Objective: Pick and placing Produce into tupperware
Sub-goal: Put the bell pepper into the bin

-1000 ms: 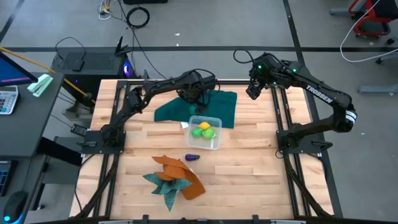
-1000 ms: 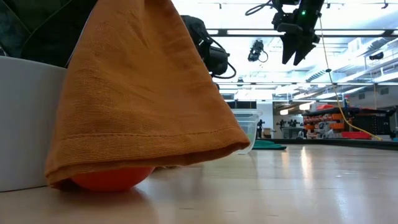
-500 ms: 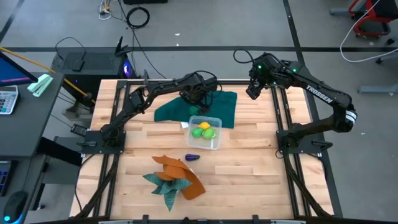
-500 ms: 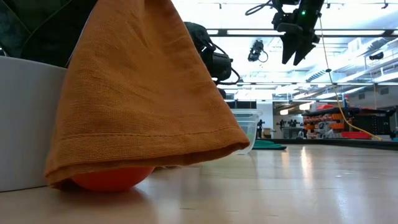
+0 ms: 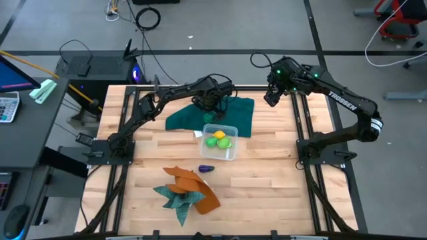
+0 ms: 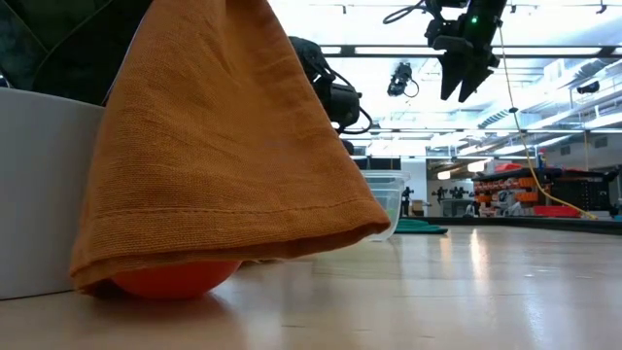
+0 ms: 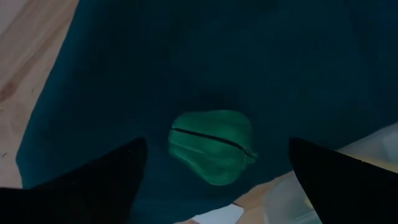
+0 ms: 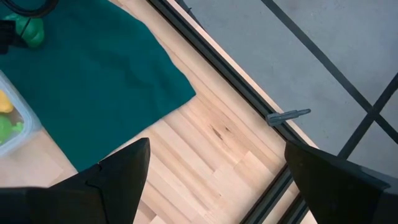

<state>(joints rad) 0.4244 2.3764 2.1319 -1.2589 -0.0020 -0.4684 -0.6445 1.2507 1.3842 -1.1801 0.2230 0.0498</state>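
Observation:
A green toy vegetable (image 7: pixel 211 148) lies on the dark green cloth (image 5: pixel 237 113); it also shows in the right wrist view (image 8: pixel 28 29). My left gripper (image 7: pixel 216 149) hovers over it, open, one finger on either side, touching nothing. The clear tupperware (image 5: pixel 221 142) stands on the table at the cloth's near edge and holds a yellow piece (image 5: pixel 219 135) and two light green pieces (image 5: pixel 217 142). A purple piece (image 5: pixel 205 169) lies on the wood nearer than the tub. My right gripper (image 5: pixel 272 95) hangs open, high above the far right of the table (image 6: pixel 465 76).
Orange and teal cloths (image 5: pixel 188 190) lie bunched near the table's near edge. In the low view the orange cloth (image 6: pixel 224 146) drapes over a red-orange ball (image 6: pixel 175 278), beside a white wall (image 6: pixel 39 194). Bare wood (image 5: pixel 267 180) spreads to the right of the tub.
My left gripper has shifted a little toward the table's right over the dark green cloth and then held still. The right arm has kept still.

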